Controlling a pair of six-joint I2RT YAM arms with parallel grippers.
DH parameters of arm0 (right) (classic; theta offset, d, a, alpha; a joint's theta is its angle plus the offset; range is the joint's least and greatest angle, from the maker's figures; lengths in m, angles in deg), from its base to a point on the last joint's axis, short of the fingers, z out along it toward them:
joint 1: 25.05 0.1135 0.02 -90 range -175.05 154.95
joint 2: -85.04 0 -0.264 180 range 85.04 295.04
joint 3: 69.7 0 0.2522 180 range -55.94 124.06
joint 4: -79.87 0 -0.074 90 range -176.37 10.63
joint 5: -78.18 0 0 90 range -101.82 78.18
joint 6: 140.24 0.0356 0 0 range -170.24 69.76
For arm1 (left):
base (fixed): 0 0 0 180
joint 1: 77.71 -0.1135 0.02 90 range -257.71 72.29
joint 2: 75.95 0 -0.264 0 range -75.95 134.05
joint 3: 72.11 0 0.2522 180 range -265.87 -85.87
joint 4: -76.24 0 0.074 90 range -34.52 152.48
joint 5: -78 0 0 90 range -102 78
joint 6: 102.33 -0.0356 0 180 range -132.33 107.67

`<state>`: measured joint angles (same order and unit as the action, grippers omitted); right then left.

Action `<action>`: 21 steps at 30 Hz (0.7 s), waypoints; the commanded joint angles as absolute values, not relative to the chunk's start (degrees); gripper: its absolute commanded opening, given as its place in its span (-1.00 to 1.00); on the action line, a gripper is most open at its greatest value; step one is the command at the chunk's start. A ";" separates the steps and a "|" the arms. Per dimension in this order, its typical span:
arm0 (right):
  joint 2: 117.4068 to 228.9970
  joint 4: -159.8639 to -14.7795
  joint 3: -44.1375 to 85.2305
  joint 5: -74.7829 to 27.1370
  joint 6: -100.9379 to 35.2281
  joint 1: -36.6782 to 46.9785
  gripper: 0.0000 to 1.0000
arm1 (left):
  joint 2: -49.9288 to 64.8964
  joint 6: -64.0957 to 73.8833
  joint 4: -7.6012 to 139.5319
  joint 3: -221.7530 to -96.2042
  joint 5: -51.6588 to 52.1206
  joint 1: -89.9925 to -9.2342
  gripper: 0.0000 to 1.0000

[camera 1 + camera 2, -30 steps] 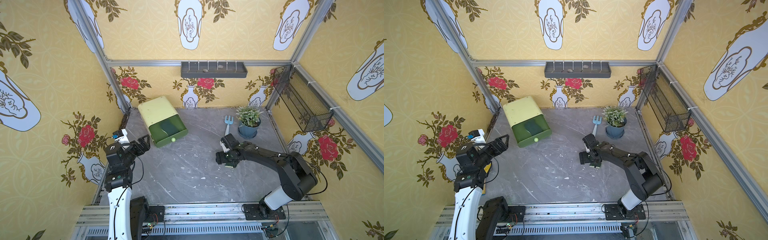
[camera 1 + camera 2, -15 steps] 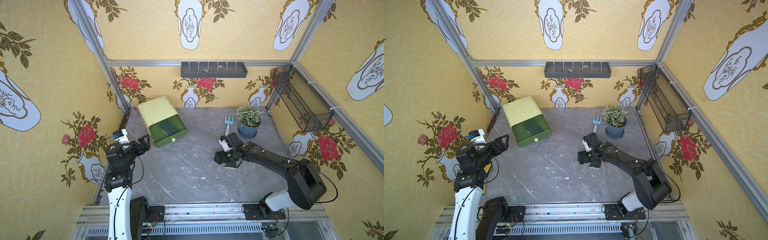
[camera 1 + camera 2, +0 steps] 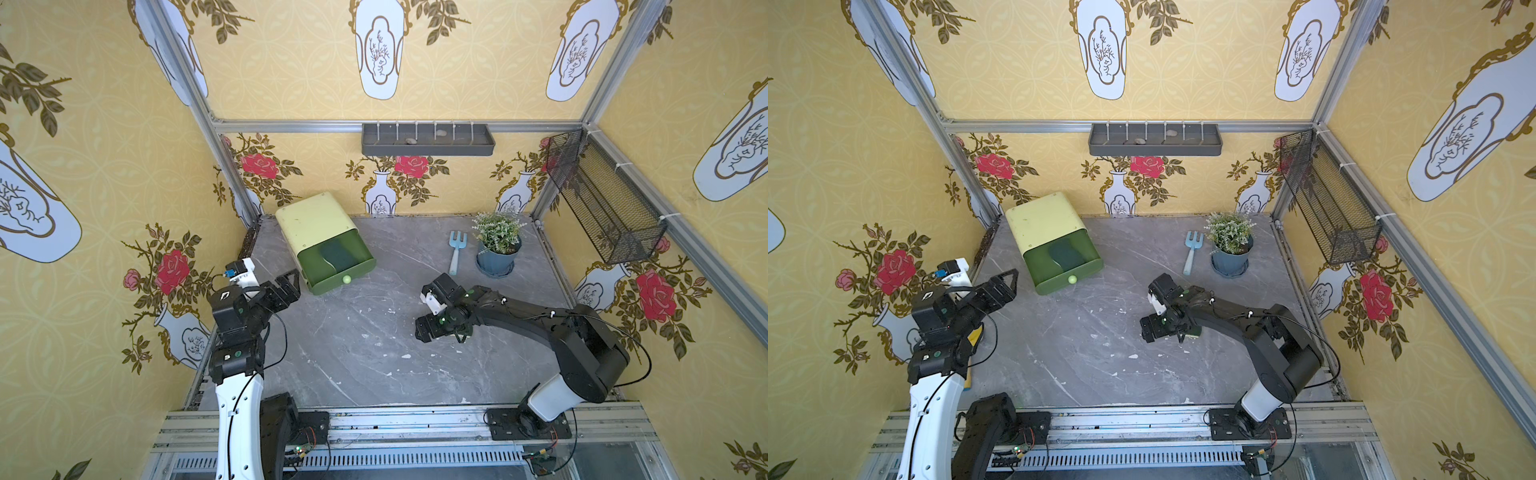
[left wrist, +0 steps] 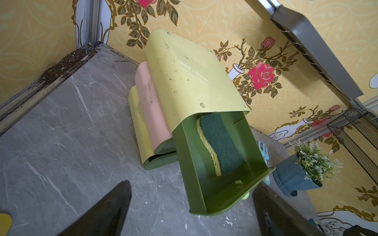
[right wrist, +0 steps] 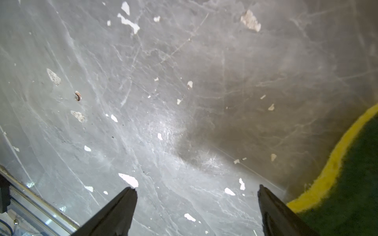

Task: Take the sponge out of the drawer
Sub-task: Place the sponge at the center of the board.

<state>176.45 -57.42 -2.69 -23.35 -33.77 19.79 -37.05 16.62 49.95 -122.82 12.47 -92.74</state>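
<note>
A dark green plastic drawer (image 4: 189,163) is being shown pulled out of a pale yellow rounded cabinet (image 4: 184,77) on the grey marble tabletop (image 4: 71,132). A green-topped yellow sponge (image 4: 221,143) is being carried flat inside it. The left gripper (image 4: 193,185) is being pointed at the drawer's front, its black fingers (image 4: 106,210) spread wide.

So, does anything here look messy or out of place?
Yes. White chips pit the table, and dark crumbs like soil line its edge near the drawer. One sponge lies in the open drawer; a second sponge lies on the table by the right gripper.
</note>
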 commanded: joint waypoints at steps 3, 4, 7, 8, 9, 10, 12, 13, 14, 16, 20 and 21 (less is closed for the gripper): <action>176.19 -55.53 -3.63 -22.50 -32.58 19.82 0.90 | -37.10 16.33 51.41 -122.60 13.03 -92.79 0.95; 176.11 -55.43 -3.86 -22.34 -32.42 19.80 0.90 | -37.10 16.33 51.41 -122.57 12.98 -92.78 0.95; 175.92 -55.25 -4.60 -22.18 -31.92 19.39 0.90 | -37.05 16.33 51.41 -122.56 13.00 -92.74 0.95; 175.92 -55.26 -4.83 -22.34 -31.81 19.12 0.90 | -37.10 16.33 51.41 -122.61 13.00 -92.79 0.96; 175.92 -55.19 -4.89 -22.44 -31.65 18.92 0.90 | -37.10 16.33 51.41 -122.59 13.03 -92.80 0.96; 175.92 -55.10 -5.02 -22.46 -31.55 18.82 0.90 | -37.09 16.33 51.41 -122.61 12.98 -92.77 0.96; 175.75 -54.92 -4.97 -22.45 -31.32 18.48 0.90 | -37.07 16.33 51.41 -122.60 13.00 -92.78 0.95; 175.66 -54.75 -5.03 -22.38 -31.26 18.29 0.90 | -36.99 16.33 51.41 -122.61 13.05 -92.78 0.95; 175.42 -54.57 -5.10 -22.34 -31.10 18.02 0.90 | -37.02 16.33 51.41 -122.55 13.04 -92.81 0.95; 175.14 -54.38 -5.22 -22.28 -30.86 17.42 0.90 | -37.01 16.33 51.41 -122.59 12.98 -92.75 0.96; 174.47 -54.12 -5.50 -22.52 -30.73 17.13 0.90 | -37.01 16.33 51.41 -122.60 13.03 -92.81 0.95; 174.35 -54.20 -5.41 -22.68 -30.84 17.11 0.90 | -37.01 16.33 51.41 -122.61 12.97 -92.75 0.95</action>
